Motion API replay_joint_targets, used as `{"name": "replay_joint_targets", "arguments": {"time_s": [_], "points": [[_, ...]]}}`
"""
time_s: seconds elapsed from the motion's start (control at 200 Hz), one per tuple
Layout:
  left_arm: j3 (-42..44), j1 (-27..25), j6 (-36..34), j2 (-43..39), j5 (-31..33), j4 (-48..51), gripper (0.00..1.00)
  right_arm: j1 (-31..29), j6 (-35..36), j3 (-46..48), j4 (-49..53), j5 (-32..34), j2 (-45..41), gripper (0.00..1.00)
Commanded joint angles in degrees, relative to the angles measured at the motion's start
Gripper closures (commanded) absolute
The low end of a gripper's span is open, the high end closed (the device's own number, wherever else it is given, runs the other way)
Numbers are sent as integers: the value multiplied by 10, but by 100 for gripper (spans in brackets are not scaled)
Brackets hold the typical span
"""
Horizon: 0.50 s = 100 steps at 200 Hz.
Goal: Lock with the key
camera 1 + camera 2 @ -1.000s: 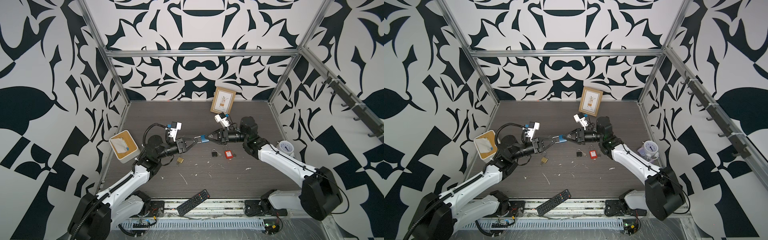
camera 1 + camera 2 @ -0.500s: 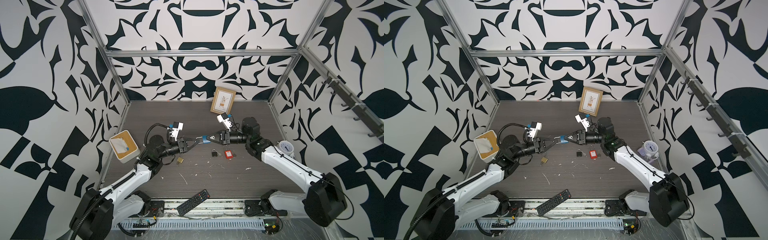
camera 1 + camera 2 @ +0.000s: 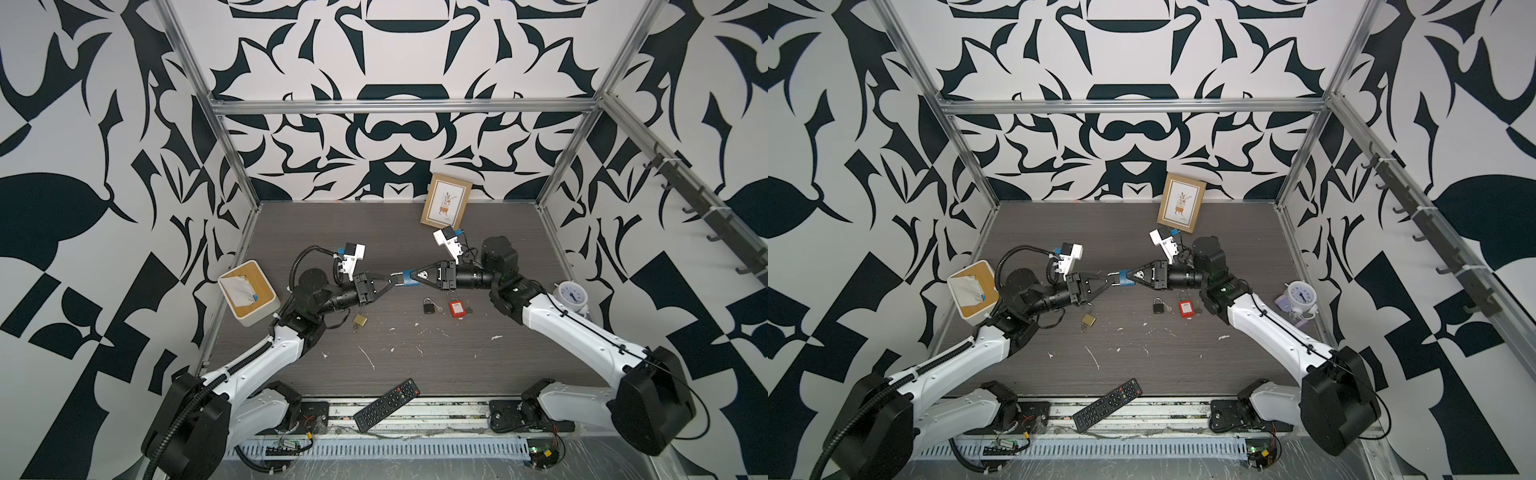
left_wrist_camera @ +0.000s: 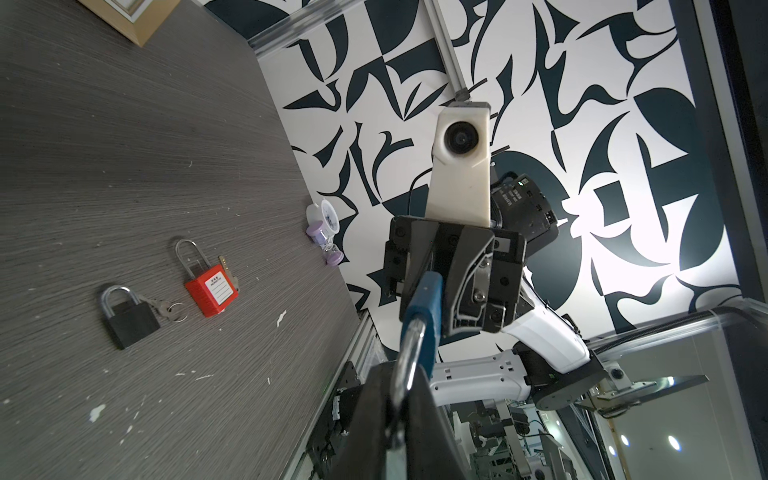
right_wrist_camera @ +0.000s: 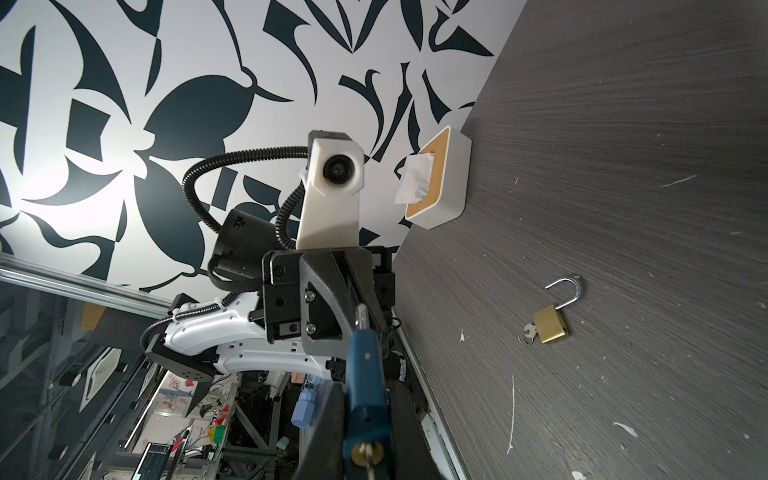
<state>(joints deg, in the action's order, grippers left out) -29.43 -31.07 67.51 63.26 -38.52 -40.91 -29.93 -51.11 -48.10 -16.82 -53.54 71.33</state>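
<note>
A: Step in hand?
B: Mid-air hold of blue padlock (image 3: 1126, 283), off the table (image 3: 1142, 232), near its middle. Left gripper (image 4: 401, 374) clamped on shackle (image 4: 409, 349); right gripper (image 5: 365, 395) clamped on the lock body.
A: Long axis?
B: Roughly level, gripper to gripper. Shackle end toward left arm, keyway end toward right arm (key (image 5: 368, 455) seated there, inside the right grasp).
A: Next?
B: Probably pressing shackle home, then regrasping to turn key. Shackle seating: cannot tell.
</note>
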Motion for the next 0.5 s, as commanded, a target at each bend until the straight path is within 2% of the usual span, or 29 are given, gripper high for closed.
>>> {"name": "replay_joint_targets", "arguments": {"time_s": [0.0, 0.34, 0.495], "points": [[-28, -6, -8, 10, 15, -20, 100, -42, 11, -1, -3, -14, 0, 100], [-55, -35, -13, 36, 21, -34, 100, -113, 33, -16, 2, 49, 32, 100], [-60, -57, -17, 43, 44, -38, 100, -127, 15, -21, -41, 68, 59, 100]]}}
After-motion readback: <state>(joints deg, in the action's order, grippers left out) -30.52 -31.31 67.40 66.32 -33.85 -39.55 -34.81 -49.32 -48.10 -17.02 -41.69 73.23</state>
